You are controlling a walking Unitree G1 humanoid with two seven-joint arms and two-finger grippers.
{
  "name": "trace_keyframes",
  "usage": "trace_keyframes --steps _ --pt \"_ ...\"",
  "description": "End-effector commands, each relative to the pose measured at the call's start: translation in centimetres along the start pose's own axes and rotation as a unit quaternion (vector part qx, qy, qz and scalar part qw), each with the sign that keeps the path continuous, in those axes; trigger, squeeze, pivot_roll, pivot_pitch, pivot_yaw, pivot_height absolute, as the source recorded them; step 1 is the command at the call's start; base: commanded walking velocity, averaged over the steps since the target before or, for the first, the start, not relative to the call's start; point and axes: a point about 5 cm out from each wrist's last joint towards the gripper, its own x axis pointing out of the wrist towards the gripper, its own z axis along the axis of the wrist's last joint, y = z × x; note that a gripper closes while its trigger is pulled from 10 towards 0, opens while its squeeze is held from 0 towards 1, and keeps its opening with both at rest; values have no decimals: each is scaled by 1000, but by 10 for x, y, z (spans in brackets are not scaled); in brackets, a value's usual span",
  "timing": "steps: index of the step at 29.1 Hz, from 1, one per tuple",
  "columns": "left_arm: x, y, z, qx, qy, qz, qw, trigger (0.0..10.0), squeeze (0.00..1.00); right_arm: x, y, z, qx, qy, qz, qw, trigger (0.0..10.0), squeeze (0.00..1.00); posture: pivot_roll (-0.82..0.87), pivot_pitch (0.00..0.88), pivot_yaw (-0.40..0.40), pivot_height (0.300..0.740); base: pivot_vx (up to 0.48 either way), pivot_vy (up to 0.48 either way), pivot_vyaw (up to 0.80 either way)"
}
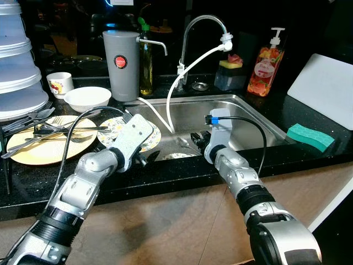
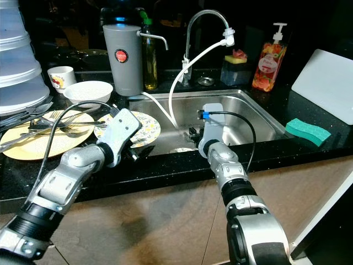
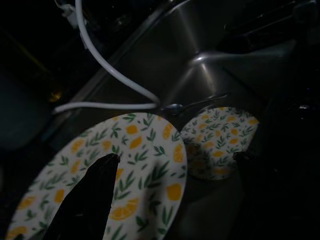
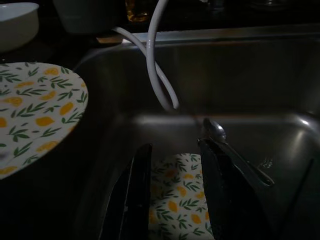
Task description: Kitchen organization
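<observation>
- Silver arms fill the foreground, both reaching over the black desk [image 1: 165, 176] edge toward the steel sink [image 1: 248, 118].
- Left gripper [image 3: 92, 200] hangs at the lemon-print plate [image 1: 148, 132], which juts over the sink's left rim; one dark finger lies across the plate face. How far its fingers are parted: cannot tell.
- Right gripper [image 4: 172, 195] is down in the basin, fingers parted, holding nothing, straddling a small lemon-print dish [image 4: 177, 200] on the sink floor. A spoon [image 4: 225, 145] lies just beside the right finger.
- Judged step: gathering dirty dishes at the sink. Next move likely calls for closing on the small dish without catching the spoon, or seating the overhanging plate.
- White hose [image 1: 185, 72] loops from the tap [image 1: 207, 25] into the basin.
- Desk left of the sink: yellow plate [image 1: 49, 149] with cutlery, white bowl [image 1: 87, 98], mug [image 1: 59, 84], grey jug [image 1: 121, 65].
- Desk right: green sponge [image 1: 310, 137], white board [image 1: 325, 91], soap bottle [image 1: 266, 65]. Room dim, backdrop dark.
</observation>
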Motion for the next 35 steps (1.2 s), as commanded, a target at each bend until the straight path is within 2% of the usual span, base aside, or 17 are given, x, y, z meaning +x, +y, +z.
trace_keyframes --steps 1,3,5,10,14,16,19,22,26,28,31,34,35 --pt "-1 3 -1 20 16 5 1000 10000 1000 1 2 2 6 -2 4 1000 10000 0 26 0 -51 740 0 0 0" --pt "-8 29 -15 29 70 115 990 10000 0 1 4 2 21 -2 12 1000 10000 0 28 0 -53 740 0 0 0" --pt "-16 45 -28 16 109 184 977 10000 0 1 5 1 28 0 16 999 10000 0 28 0 -53 740 0 0 0" --pt "-22 49 -39 12 138 217 966 10000 0 1 6 0 29 0 19 999 10000 0 24 0 -53 740 0 0 0" --pt "-26 47 -42 40 152 198 968 10000 0 1 5 0 30 -1 19 999 10000 0 22 0 -53 740 0 0 0" --pt "-26 40 -44 64 162 162 971 10000 0 1 5 0 32 0 19 999 10000 0 22 0 -55 740 0 0 0" --pt "-25 38 -45 65 162 156 972 10000 0 1 5 0 32 0 20 999 10000 0 22 0 -55 740 0 0 0" --pt "-21 31 -45 67 155 128 977 10000 0 1 5 0 33 1 21 999 10000 0 21 0 -56 740 0 0 0" --pt "-15 17 -50 48 142 80 985 10000 0 1 6 1 46 -1 24 999 10000 0 21 0 -56 740 0 0 0" --pt "-12 9 -57 24 139 65 988 10000 0 2 8 1 64 0 27 998 10000 0 19 0 -54 740 0 0 0" --pt "-11 7 -60 12 139 63 988 10000 0 3 11 1 80 1 32 996 10000 0 16 0 -51 740 0 0 0" --pt "-9 2 -66 -13 139 56 989 10000 0 6 19 0 134 8 46 990 10000 0 12 0 -47 740 0 0 0" --pt "-9 2 -66 -13 139 56 989 10000 0 6 19 0 134 8 46 990 10000 0 12 0 -47 740 0 0 0"
